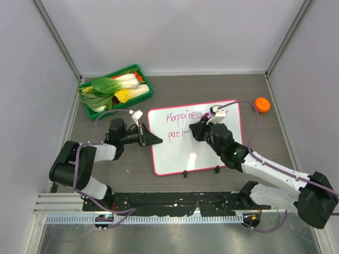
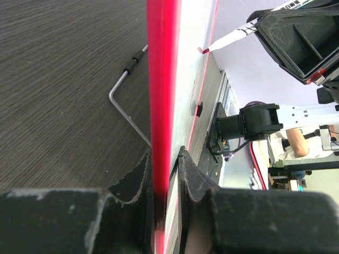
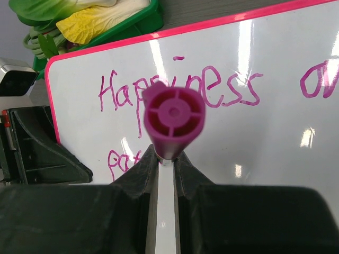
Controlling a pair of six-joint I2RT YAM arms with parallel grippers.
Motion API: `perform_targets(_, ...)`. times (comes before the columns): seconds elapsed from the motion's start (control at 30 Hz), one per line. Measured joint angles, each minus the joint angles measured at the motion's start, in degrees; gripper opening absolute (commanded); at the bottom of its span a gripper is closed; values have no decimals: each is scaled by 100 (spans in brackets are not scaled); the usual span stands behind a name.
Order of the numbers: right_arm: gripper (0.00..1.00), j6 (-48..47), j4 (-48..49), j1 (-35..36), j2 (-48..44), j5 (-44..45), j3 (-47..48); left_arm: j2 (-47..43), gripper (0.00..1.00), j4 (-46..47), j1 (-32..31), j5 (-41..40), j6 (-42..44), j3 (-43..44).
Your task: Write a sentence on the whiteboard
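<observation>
Left jaws clamp whiteboard [image 2: 161, 79] frame edge | right jaws clamp marker [image 3: 174, 119] | tray [image 1: 150, 90] stands apart

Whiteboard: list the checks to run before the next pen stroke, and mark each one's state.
1. Left gripper clamped on whiteboard frame: ok.
2. Right gripper shut on marker: ok.
3. Marker tip touching the board: cannot tell.
4. Bare board left below the sentence: ok.
5. Tray apart from the board: ok.
</observation>
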Motion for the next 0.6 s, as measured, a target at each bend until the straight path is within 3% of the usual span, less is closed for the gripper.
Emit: perform_targets(0.6, 1, 46, 39, 0, -212, -140, -258, 0, 0, -7, -2, 0, 0, 0)
